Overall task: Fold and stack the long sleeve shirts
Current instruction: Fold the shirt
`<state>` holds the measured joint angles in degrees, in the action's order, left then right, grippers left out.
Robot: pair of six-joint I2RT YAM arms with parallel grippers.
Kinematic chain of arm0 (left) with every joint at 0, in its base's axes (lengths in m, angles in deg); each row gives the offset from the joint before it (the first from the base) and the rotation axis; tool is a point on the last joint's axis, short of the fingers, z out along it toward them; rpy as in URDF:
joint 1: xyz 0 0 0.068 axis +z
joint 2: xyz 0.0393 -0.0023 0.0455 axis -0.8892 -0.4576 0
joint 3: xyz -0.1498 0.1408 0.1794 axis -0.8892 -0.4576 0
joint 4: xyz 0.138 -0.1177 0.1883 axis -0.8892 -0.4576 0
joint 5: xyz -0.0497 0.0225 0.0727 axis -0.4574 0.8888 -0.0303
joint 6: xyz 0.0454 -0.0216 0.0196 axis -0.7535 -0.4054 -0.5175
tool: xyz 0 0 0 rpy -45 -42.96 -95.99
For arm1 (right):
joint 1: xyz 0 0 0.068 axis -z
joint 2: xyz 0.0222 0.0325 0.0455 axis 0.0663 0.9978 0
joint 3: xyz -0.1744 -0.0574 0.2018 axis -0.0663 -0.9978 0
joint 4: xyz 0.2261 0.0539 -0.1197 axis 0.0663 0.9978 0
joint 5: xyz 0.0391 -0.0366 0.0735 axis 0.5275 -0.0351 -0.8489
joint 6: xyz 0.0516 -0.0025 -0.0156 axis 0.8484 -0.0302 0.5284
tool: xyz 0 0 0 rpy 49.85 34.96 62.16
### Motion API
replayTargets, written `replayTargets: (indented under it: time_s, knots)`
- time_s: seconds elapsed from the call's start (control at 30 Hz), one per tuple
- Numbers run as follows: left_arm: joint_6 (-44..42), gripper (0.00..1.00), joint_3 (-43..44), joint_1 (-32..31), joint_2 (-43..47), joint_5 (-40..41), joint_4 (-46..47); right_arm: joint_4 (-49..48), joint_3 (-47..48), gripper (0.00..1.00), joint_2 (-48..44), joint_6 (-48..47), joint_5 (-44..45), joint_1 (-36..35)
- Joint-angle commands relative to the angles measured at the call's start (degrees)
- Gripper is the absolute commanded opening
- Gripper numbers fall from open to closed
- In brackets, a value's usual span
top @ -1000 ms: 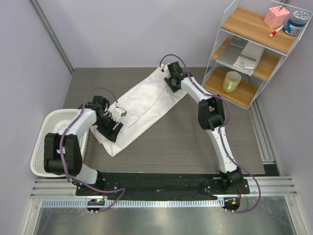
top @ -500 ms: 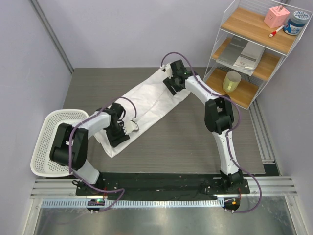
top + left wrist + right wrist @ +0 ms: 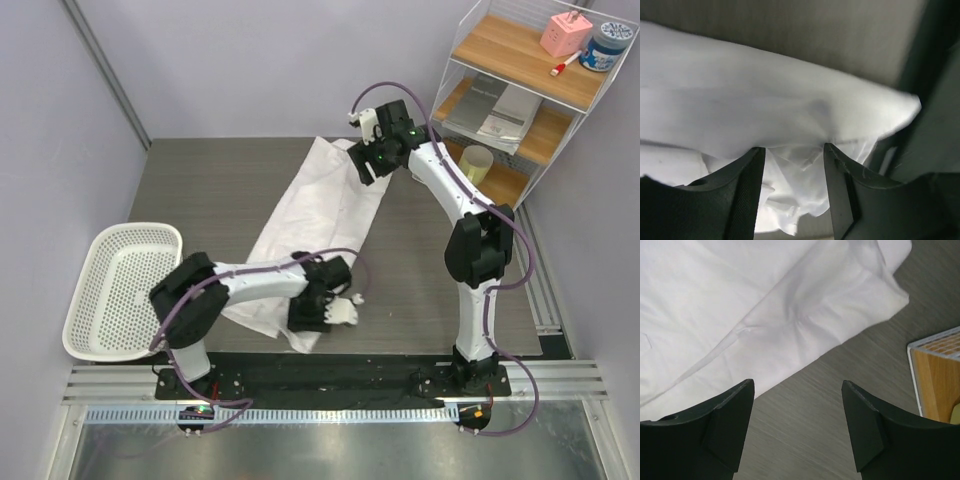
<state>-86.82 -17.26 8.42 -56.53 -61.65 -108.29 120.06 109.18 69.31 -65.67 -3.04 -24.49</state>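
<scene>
A white long sleeve shirt (image 3: pixel 320 210) lies spread on a grey table (image 3: pixel 430 280), to the right of a white perforated basket (image 3: pixel 140 228). It runs in a long diagonal strip, its near end closest to the basket's right side and its far end stretching up and away from it. The left gripper (image 3: pixel 340 312) sits low at the shirt's near end, further right of the basket than the cloth itself. In the left wrist view its two dark fingers (image 3: pixel 742 185) stand partly apart. Bunched white cloth (image 3: pixel 765 100) fills the gap between them, and a smooth fold is drawn across just beyond the fingertips. Whether the fingers are actually pinching the cloth or only straddling it cannot be told. The right gripper (image 3: pixel 368 165) is well away from the basket, raised over the shirt's far end. In the right wrist view its fingers (image 3: pixel 730 415) are spread wide with nothing between them. Below the gap are bare table and the rumpled edge of the shirt (image 3: pixel 740 300), and it touches neither. A wire shelf with wooden boards (image 3: pixel 500 40) stands on the far side of the shirt from the basket, and one corner (image 3: pixel 935 380) shows at the right edge of that wrist view.
</scene>
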Motion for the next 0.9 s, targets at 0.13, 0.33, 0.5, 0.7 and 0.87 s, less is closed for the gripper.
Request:
replayTargets:
  time_s: [0.13,0.33,0.5,0.7,0.87]
  knots:
    - [16.97,0.57,17.71,-7.89,-0.37,-21.85,-0.51,6.25,-2.75,0.72,1.25,1.19,-6.00,3.72]
    - [17.51,0.60,9.20,6.87,13.62,-26.00,3.71,4.59,-4.60,0.59,4.50,3.30,-9.97,3.20]
    - [17.77,0.59,5.06,20.58,16.01,-24.68,5.12,1.87,-3.72,0.36,9.86,4.89,-8.83,2.15]
    - [18.21,0.55,2.86,25.16,13.11,-22.22,7.23,-1.91,-2.32,0.31,16.97,4.36,-2.51,1.00]
    - [16.81,0.54,-0.31,25.17,10.56,-22.39,7.85,-2.62,2.94,0.31,22.52,2.43,0.57,0.04]
